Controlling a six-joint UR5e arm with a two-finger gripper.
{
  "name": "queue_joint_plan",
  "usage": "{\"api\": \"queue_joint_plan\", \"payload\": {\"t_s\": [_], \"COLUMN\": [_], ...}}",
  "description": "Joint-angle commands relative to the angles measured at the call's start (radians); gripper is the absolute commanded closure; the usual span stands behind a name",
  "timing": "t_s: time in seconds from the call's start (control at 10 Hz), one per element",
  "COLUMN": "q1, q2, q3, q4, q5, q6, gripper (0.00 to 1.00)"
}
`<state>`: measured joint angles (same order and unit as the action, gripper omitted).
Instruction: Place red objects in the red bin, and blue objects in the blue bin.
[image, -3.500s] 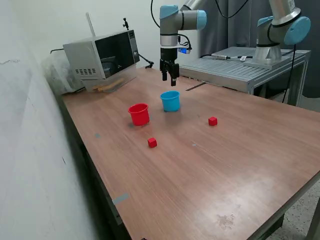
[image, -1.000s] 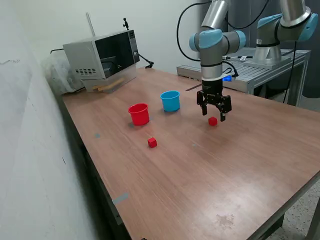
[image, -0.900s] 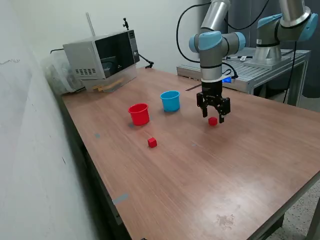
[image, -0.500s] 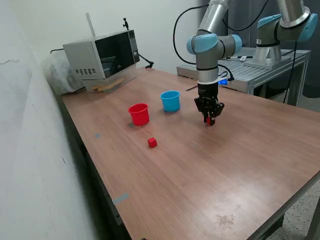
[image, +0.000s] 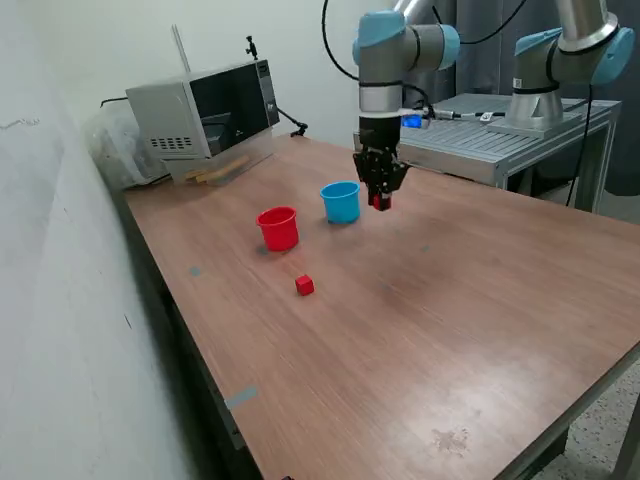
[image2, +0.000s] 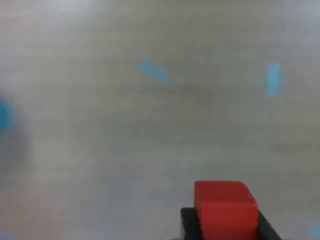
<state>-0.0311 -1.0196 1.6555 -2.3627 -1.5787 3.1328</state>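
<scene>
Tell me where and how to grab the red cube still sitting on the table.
Come straight down on the loose red cube, pinching two opposite flat side faces. It lies alone on the table, apart from the red cup, with open space around it.

I see a smooth wood-grain table (image: 450, 300) with a faint sheen, glossy plastic red cup (image: 278, 228) and blue cup (image: 341, 201), and a matt red cube (image2: 225, 209).

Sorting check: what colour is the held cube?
Red; the cube shows best in the wrist view.

a robotics lab: two robot arms (image: 400, 60), metal bench (image: 480, 140).
</scene>
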Motion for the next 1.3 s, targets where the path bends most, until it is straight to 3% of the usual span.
{"api": "queue_joint_plan", "payload": {"t_s": [0.0,0.3,0.7,1.2], "q1": [-0.107,-0.141,-0.167,-0.190], "q2": [-0.056,-0.031,0.085,0.162], "q3": [-0.146,-0.224,-0.302,-0.345], "q4": [0.094,0.092,0.086,0.062], "q5": [-0.027,-0.032,-0.032,-0.032], "q6": [-0.016,-0.033,-0.033,-0.033], "gripper": [1.00,1.00,1.00,1.00]}}
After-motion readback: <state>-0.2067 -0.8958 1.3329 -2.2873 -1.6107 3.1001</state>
